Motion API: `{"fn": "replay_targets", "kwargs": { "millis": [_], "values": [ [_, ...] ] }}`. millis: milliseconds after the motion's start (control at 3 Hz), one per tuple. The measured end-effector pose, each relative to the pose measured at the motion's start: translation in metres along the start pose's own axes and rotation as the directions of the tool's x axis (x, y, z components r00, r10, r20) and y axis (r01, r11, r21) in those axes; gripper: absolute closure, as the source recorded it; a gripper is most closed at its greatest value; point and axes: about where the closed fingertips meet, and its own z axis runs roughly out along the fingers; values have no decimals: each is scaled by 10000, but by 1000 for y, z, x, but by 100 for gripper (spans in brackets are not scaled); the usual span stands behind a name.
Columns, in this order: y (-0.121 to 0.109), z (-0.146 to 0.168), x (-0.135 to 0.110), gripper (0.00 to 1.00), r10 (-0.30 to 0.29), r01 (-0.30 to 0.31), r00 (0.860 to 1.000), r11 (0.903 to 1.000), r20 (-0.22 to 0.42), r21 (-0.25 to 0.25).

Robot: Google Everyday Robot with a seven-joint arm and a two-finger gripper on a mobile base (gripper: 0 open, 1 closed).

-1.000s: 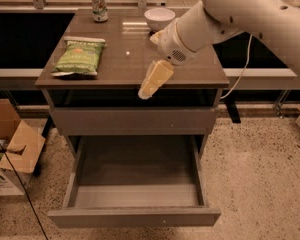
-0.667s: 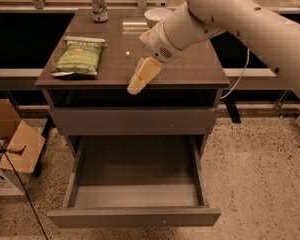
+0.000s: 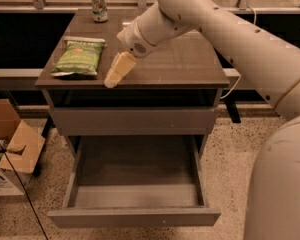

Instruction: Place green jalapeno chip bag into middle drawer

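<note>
Green jalapeno chip bag (image 3: 79,58) lies just beside the hand (image 3: 118,71), grip state unclear

The gripper (image 3: 117,71) hangs over the tabletop (image 3: 190,64) just right of the chip bag (image 3: 80,59), whose print is too small to read; the arm (image 3: 240,39) runs off the right edge, and the cardboard box (image 3: 15,149) off the left.
</note>
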Motion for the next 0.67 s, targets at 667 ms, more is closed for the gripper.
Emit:
{"fn": "replay_targets", "kwargs": {
  "millis": [667],
  "values": [
    [-8, 49, -33, 0, 34, -3, 9987, 9982, 517, -599]
  ]
}}
